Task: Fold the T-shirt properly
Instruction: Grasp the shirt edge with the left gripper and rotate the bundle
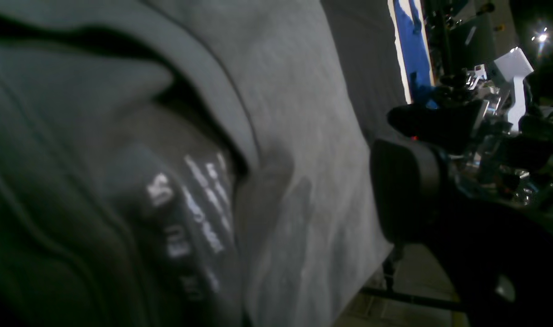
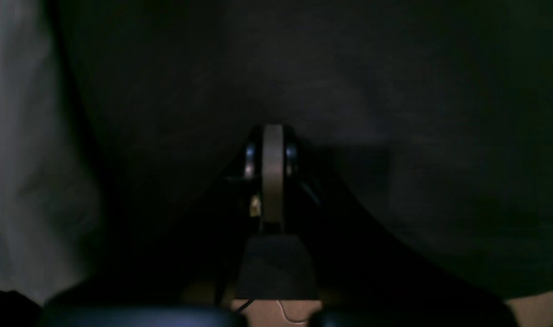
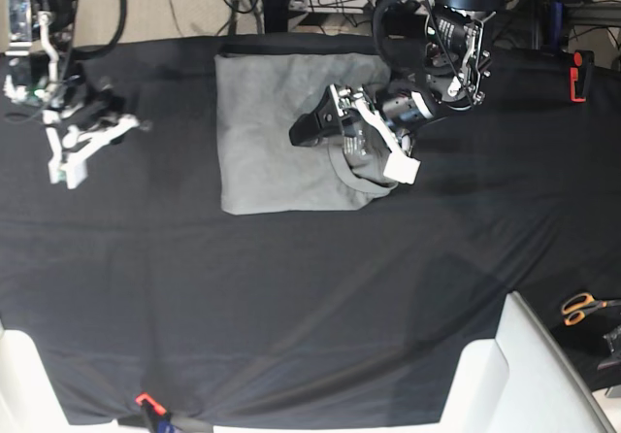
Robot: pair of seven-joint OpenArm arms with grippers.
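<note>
One black table cloth (image 3: pixel 291 287) covers nearly everything you see in the base view, and on its far middle lies the T-shirt (image 3: pixel 262 132), a light-grey block folded into a rough rectangle with its collar end toward that view's right. Your left arm reaches down from the far right of that view and lies over the shirt's right part, with the left gripper (image 3: pixel 309 130) pointing across the grey cloth toward the middle of the fold; its dark fingers are wide apart, and they pinch no cloth. In the left wrist view the shirt fills most of the frame, the ribbed collar (image 1: pixel 222 86) curving over a dark opening and the printed neck label (image 1: pixel 190 213) showing white lettering, blurred. Your right arm sits well apart from the shirt, at the base view's left on bare black cloth, with the right gripper (image 3: pixel 70 157) and its white parts pointing toward the near left; its fingers appear slightly spread and hold nothing. The right wrist view is almost wholly dark. Smaller things sit at the edges: a red clamp (image 3: pixel 578 76) at the far right and orange-handled scissors (image 3: pixel 582 307) beyond the cloth at the near right
</note>
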